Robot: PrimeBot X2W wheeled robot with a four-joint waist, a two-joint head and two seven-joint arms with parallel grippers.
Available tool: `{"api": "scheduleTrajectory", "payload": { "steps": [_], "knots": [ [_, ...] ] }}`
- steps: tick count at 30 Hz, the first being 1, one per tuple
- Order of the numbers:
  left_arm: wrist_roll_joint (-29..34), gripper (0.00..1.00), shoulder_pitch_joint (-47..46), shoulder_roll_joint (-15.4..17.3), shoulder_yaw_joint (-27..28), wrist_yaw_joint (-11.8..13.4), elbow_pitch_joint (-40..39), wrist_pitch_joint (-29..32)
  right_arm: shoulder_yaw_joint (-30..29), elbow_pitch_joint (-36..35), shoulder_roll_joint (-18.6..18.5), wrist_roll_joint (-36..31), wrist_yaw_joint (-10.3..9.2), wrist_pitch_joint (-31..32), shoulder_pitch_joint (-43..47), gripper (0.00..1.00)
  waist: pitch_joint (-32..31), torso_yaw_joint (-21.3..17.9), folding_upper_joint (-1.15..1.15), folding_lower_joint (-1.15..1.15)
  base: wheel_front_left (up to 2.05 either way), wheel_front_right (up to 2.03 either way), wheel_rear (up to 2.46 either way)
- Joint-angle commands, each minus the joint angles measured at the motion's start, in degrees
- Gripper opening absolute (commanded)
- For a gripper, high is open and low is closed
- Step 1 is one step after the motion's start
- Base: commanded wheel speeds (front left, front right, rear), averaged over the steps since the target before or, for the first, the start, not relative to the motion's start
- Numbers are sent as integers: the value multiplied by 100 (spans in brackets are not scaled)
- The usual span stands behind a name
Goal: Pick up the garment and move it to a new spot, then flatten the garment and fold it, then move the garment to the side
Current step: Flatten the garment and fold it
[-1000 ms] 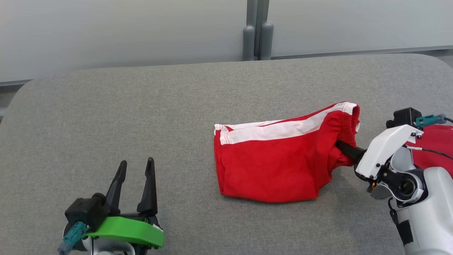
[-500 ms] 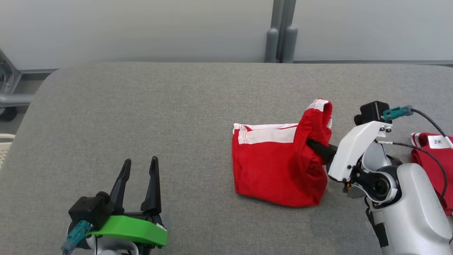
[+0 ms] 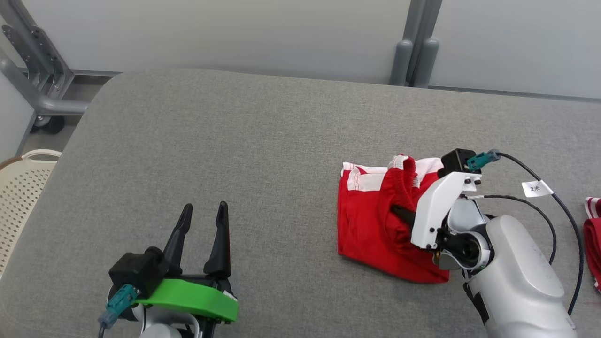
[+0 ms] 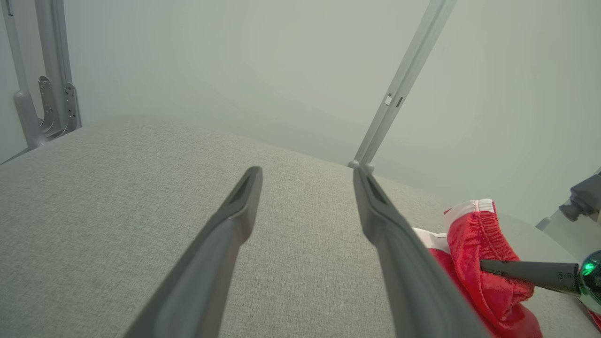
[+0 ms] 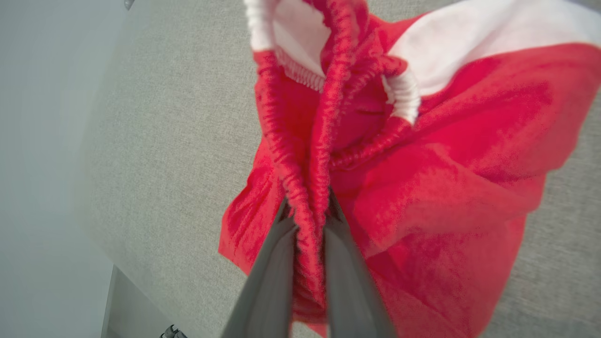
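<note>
Garment, red and white, lies bunched on the right half of the table, its waistband pinched in the closed right gripper. The left gripper gapes, well apart. Folding looks unfinished, and moving aside remains.

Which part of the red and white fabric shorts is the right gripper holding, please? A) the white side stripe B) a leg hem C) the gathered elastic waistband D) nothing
C: the right wrist view shows the right gripper with its fingers shut on the gathered waistband of the red and white fabric shorts.
</note>
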Motion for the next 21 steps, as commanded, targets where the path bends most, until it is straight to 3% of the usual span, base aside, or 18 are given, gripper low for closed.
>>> {"api": "scheduleTrajectory", "payload": {
  "steps": [1,2,4,5,21],
  "knots": [
    [34,100,-74,-47,0,-28,37,-21,75,143,-9,-50,2,-107,-123,0,9,82,33,0,0,0,0],
    [34,100,-77,-54,-5,-34,47,-28,115,227,-9,-52,2,-151,-166,18,9,97,33,0,0,0,0],
    [29,100,-84,-76,-3,-42,78,-43,267,415,-8,42,2,-275,-299,91,-1,127,33,0,0,0,0],
    [30,100,-85,-84,-2,-45,85,-49,321,462,-9,55,2,-323,-342,100,-4,131,33,0,0,0,0],
    [36,100,15,-49,35,-56,130,-60,1278,508,-13,415,2,-1106,-599,100,-139,-72,33,0,0,0,0]
  ]
}}
